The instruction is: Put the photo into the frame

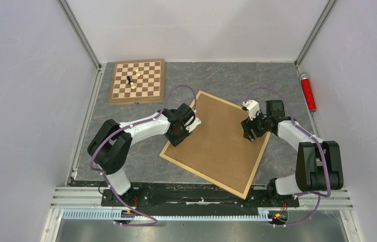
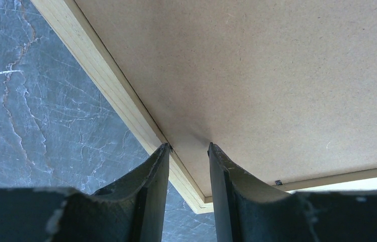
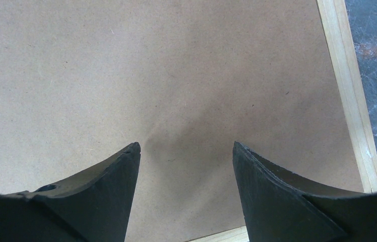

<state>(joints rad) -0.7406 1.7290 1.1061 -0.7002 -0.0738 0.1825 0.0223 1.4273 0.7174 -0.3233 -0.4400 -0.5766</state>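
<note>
Grey tabletop (image 1: 227, 75), frame (image 2: 124, 101) beneath 2 splayed hands: left hand (image 2: 189, 146) at its rail, right hand (image 3: 186, 144) over backing board (image 3: 176, 65).

No readable text, label, brand, number or sign in any view.
</note>
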